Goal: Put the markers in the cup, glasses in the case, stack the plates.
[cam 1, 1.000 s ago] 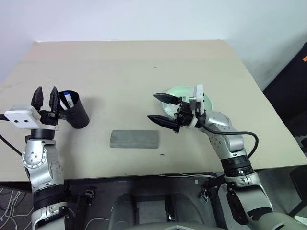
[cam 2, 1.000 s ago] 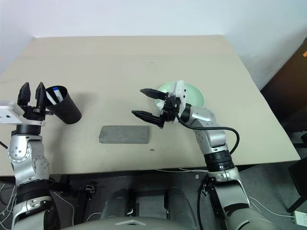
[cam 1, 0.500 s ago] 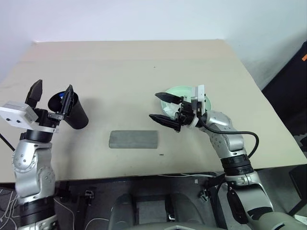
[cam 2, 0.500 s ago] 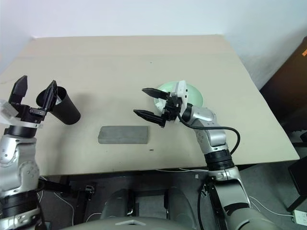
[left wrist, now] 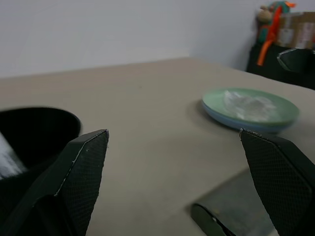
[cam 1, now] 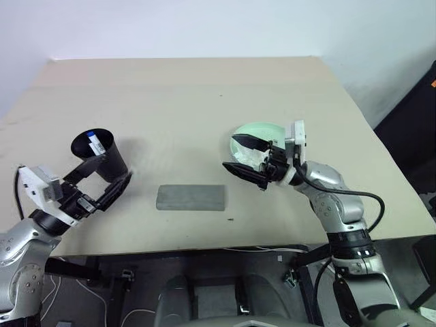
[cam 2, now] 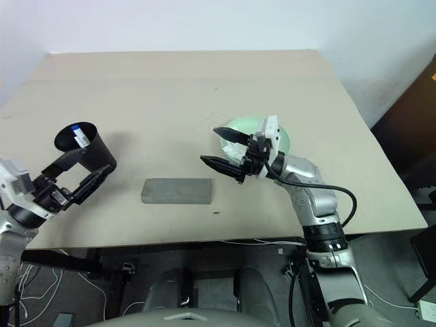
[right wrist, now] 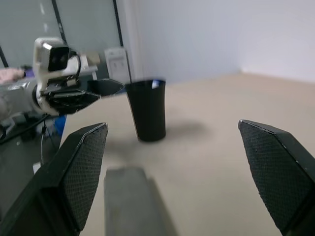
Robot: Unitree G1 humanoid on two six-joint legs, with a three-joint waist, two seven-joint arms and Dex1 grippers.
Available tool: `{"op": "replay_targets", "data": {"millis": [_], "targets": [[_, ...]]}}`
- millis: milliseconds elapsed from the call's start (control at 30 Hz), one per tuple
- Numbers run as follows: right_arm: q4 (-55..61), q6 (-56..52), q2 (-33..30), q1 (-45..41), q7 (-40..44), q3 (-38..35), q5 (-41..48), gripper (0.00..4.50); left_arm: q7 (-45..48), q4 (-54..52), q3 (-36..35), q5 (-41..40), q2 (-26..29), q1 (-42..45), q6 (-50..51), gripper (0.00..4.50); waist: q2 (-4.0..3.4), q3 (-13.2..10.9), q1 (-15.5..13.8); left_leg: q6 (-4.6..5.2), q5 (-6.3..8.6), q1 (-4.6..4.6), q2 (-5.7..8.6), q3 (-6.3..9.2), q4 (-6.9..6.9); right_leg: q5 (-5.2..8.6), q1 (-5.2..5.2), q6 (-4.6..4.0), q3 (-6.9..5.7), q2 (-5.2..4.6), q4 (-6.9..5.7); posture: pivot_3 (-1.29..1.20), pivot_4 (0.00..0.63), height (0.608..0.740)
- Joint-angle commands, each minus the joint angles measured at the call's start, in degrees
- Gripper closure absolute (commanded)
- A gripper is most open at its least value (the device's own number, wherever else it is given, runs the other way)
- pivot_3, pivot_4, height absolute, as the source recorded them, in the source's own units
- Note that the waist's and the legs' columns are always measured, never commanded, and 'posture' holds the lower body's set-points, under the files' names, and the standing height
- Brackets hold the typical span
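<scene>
Black cup (cam 1: 102, 154) stands upright on the tabletop (cam 1: 184, 95) at its left, rim up, with markers (cam 1: 95, 144) showing inside; I can make out a blue-capped one poking up near the rim, long axis roughly vertical, leaning on the wall. Left pincer (cam 1: 101, 184) sits just in front of the cup, jaws spread wide, nothing in them. Right pincer (cam 1: 249, 159) hovers over the near-left edge of the plates (cam 1: 261, 131), also splayed open and empty.

Plates look stacked: left wrist view shows mint green on top of a light blue rim. Grey case (cam 1: 191, 197) lies flat between the two arms, near the front edge, long axis running left-right. It looks closed; can't tell if the glasses are inside it.

Judgement: all three sub-goals look about done, so the step in hand is clearing out. To do it well: back the left pincer straight away from the cup, jaws kept wide, so no finger clips the wall and tips it. Lift the right pincer up off the plate rim before swinging out, so the stack doesn't slide.
</scene>
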State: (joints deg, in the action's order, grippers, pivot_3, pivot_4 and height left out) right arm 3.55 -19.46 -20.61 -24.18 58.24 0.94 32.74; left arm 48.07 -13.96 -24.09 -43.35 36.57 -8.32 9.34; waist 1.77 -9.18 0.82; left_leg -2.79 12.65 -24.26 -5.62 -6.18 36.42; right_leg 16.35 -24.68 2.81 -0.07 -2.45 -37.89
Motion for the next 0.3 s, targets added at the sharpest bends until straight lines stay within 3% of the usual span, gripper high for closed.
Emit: {"op": "replay_targets", "data": {"millis": [33, 300], "targets": [[4.1, -0.3, -2.2, 2.0, -0.8, -2.3, 0.9, 0.00, 3.6, 1.5, 1.9, 2.1, 1.0, 1.6, -0.5, 0.04, 0.00, 0.0, 0.1, 0.00, 0.00, -0.05, 0.01, -0.01, 0.00, 0.00, -0.04, 0.00, 0.01, -0.02, 0.02, 0.00, 0.150, 0.726], [4.6, 3.6, -5.1, 10.2, -2.9, -3.3, -2.9, 0.00, 8.5, 10.5, 6.1, 8.5, -1.3, 7.5, -5.6, 0.04, -0.01, 0.0, 0.2, 0.02, -0.01, -0.09, 0.02, 0.00, -0.09, -0.01, -0.12, 0.02, 0.01, 0.15, 0.03, 0.00, 0.150, 0.726]]}}
